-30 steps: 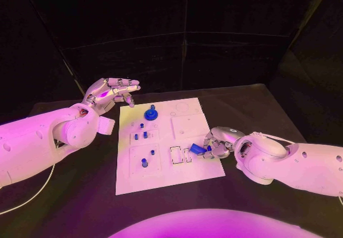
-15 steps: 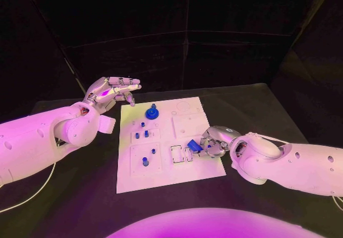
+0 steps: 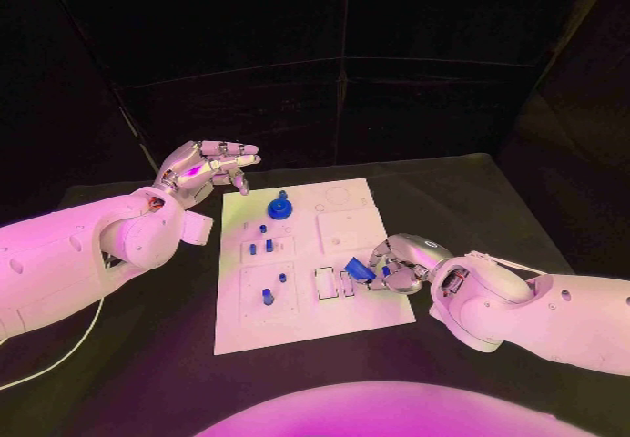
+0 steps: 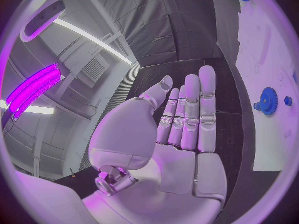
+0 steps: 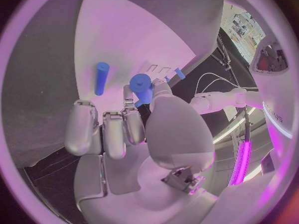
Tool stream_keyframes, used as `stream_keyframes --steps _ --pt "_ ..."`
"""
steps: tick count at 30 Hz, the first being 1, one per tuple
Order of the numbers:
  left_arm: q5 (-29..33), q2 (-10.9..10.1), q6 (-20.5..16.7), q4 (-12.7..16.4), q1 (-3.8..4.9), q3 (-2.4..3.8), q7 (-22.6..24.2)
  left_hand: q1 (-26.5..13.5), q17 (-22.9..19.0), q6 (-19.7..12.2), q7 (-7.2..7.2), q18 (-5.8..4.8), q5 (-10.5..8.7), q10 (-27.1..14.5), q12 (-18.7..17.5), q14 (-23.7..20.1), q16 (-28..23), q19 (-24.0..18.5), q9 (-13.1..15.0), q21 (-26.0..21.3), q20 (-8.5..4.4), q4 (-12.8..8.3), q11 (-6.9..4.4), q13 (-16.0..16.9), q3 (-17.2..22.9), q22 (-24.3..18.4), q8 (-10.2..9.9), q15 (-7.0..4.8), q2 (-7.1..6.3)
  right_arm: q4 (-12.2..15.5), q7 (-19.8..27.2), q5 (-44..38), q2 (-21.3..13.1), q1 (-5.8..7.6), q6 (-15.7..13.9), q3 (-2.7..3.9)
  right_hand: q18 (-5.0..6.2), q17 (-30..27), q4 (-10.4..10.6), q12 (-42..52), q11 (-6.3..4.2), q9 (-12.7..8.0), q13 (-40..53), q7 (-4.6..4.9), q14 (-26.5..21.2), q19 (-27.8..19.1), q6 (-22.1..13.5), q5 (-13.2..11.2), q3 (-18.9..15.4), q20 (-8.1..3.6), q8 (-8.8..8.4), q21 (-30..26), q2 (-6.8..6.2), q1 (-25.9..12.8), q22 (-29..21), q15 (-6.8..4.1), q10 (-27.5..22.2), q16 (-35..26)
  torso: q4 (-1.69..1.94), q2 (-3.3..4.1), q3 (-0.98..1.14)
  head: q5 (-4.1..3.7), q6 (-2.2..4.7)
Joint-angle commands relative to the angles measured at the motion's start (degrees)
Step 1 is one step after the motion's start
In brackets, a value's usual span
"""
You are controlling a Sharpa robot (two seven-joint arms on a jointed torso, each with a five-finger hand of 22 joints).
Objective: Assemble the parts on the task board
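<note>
The white task board (image 3: pixel 315 319) lies in the middle of the table. My right hand (image 3: pixel 401 264) hovers at its right edge and pinches a small blue part (image 3: pixel 357 269) between thumb and a finger, just over the rectangular slots. In the right wrist view the hand (image 5: pixel 124 134) holds that blue part (image 5: pixel 142 85) above the board (image 5: pixel 124 30), near a blue peg (image 5: pixel 101 78). A blue gear (image 3: pixel 279 208) sits on a post at the board's far end. My left hand (image 3: pixel 205 167) is raised beyond the board's far left corner, fingers straight and empty (image 4: pixel 187 119).
Several small blue pegs (image 3: pixel 265 245) stand in the board's left blocks, with another (image 3: pixel 265 296) nearer me. The left wrist view shows the gear (image 4: pixel 268 100) on the board (image 4: pixel 277 139). Black table (image 3: pixel 499 200) surrounds the board.
My right hand has edged slightly left over the board's slots with the blue part still pinched. The left hand has stayed put.
</note>
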Motion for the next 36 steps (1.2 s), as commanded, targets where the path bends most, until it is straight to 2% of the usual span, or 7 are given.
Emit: stream_keyframes --steps 1,8,11,16,19,25,36 --pt "0.05 0.07 0.76 0.00 0.07 -0.01 0.28 -0.64 -0.06 -0.29 -0.08 0.82 0.25 -0.42 0.24 -0.36 0.29 0.43 -0.04 -0.06 -0.02 0.00 0.05 0.03 -0.22 -0.06 0.14 0.08 -0.15 0.89 4.57 3.39 -0.01 0.11 -5.31 0.03 -0.90 7.06 -0.06 0.20 0.01 0.03 3.38 0.06 4.48 0.35 0.52 0.53 0.32 -0.06 -0.03 0.33 0.65 0.49 0.10 -0.46 0.34 0.40 0.03 0.06 0.01 0.19 0.14" --pt "0.05 0.10 0.78 0.07 0.06 -0.03 0.32 -0.64 -0.06 -0.29 -0.08 0.82 0.25 -0.42 0.24 -0.36 0.29 0.43 -0.04 -0.06 -0.02 0.00 0.05 0.03 -0.22 -0.06 0.14 0.08 -0.15 1.19 5.43 5.57 1.06 0.12 -4.83 0.04 -0.88 7.00 -0.05 0.13 0.00 0.01 3.31 0.06 4.46 0.32 0.54 0.70 0.33 -0.08 -0.10 0.29 0.71 0.54 0.01 -0.48 0.30 0.36 0.03 0.14 -0.05 0.72 -0.03" --pt "0.05 0.09 0.78 0.12 0.06 -0.04 0.32 -0.64 -0.12 -0.31 -0.10 0.83 0.25 -0.48 0.29 -0.37 0.35 0.49 -0.04 -0.19 -0.01 0.10 0.03 0.04 -0.36 -0.18 0.15 0.07 -0.15 1.03 4.77 6.05 1.90 0.12 -2.82 0.04 -0.87 6.86 0.23 -0.04 0.04 -0.05 3.17 0.11 4.43 0.28 0.60 0.57 0.09 -0.10 -0.26 0.25 0.74 0.16 -0.08 -0.47 0.22 0.29 0.06 0.16 -0.06 0.75 -0.05" --pt "0.05 0.17 0.84 0.14 0.07 -0.04 0.32 -0.62 -0.14 -0.28 -0.14 0.83 0.25 -0.47 0.31 -0.38 0.36 0.51 -0.03 -0.21 -0.01 0.12 0.02 0.05 -0.37 -0.20 0.17 0.07 -0.11 0.02 3.53 7.93 3.90 0.12 -0.23 0.04 -0.84 6.72 0.96 -0.36 0.05 -0.20 3.00 0.10 4.38 0.17 1.00 -1.33 -0.61 -0.09 -0.80 0.15 1.03 -0.55 -0.23 -0.45 0.11 0.19 0.13 0.09 -0.10 0.83 -0.03" --pt "0.05 0.23 0.90 0.17 0.07 -0.05 0.30 -0.62 -0.14 -0.28 -0.14 0.83 0.25 -0.47 0.31 -0.38 0.36 0.51 -0.03 -0.21 -0.01 0.12 0.02 0.05 -0.37 -0.20 0.17 0.07 -0.11 -0.47 2.56 8.35 4.85 0.12 0.91 0.05 -0.84 6.73 1.27 -0.42 0.00 -0.20 3.01 0.01 4.38 0.17 1.44 -1.75 -0.83 -0.11 -0.86 0.17 1.26 -0.79 -0.18 -0.48 0.12 0.19 0.19 0.10 -0.02 1.07 -0.06" --pt "0.05 0.18 0.89 0.17 0.07 -0.05 0.26 -0.62 -0.14 -0.28 -0.14 0.83 0.25 -0.47 0.31 -0.38 0.36 0.51 -0.03 -0.21 -0.01 0.12 0.02 0.05 -0.37 -0.20 0.17 0.07 -0.11 -1.12 0.10 8.11 6.01 0.12 3.62 0.05 -0.82 6.67 2.42 -0.64 -0.36 -0.10 2.99 -0.45 4.36 0.12 2.99 -3.12 -1.84 -0.29 -0.90 0.15 1.64 -1.82 -0.21 -0.74 0.14 0.13 0.01 0.08 -0.07 1.53 -0.13" --pt "0.05 0.19 1.34 0.22 0.07 -0.07 -0.07 -0.57 -0.18 -0.19 -0.21 0.84 0.25 -0.46 0.37 -0.40 0.40 0.54 -0.01 -0.28 -0.02 0.16 -0.02 0.06 -0.41 -0.27 0.24 0.05 -0.07 -1.68 -2.74 7.77 6.88 0.12 4.42 0.05 -0.84 6.90 3.01 -0.73 -0.89 0.28 3.16 -1.09 4.41 0.18 4.75 -3.37 -3.02 -0.68 -0.48 0.23 2.03 -2.98 -0.04 -1.18 0.31 0.23 -0.03 0.07 -0.04 2.03 -0.28"
